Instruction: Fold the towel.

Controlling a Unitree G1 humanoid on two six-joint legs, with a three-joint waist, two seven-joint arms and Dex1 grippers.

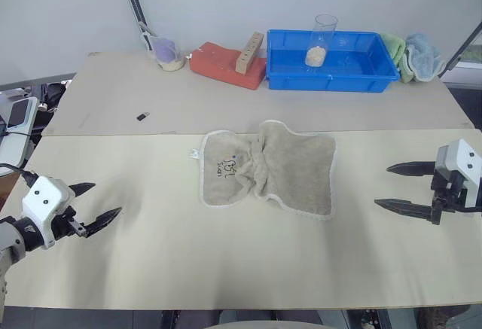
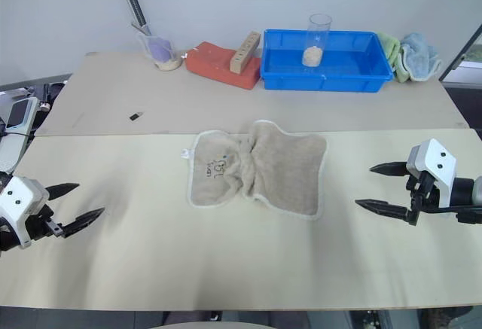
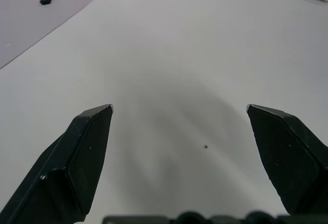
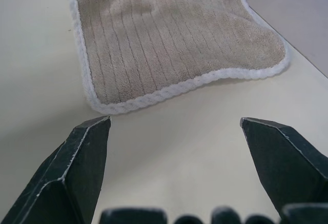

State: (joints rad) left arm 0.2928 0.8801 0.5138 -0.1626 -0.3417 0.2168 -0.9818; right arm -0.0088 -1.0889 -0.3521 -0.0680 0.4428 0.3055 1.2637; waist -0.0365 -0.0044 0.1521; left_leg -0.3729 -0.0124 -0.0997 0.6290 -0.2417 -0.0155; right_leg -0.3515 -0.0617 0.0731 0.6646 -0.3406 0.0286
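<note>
The towel (image 1: pixel 268 167) lies crumpled in the middle of the table, beige with white edging, a small white tag at its left corner and dark marks near it. Its right edge (image 4: pixel 174 44) shows ahead of my right gripper. At the table's left, well away from the towel, my left gripper (image 1: pixel 99 202) hovers open and empty. My right gripper (image 1: pixel 393 186) is open too, at the table's right, a short way from the towel's right edge, pointing toward it.
At the back stand a blue bin (image 1: pixel 331 62) with a clear cup (image 1: pixel 322 39), a red block (image 1: pixel 226 65) with a wooden piece, a small beaker (image 1: pixel 167 52), and green and light-blue cloths (image 1: pixel 414 54). A small dark object (image 1: pixel 142 116) lies on the far panel.
</note>
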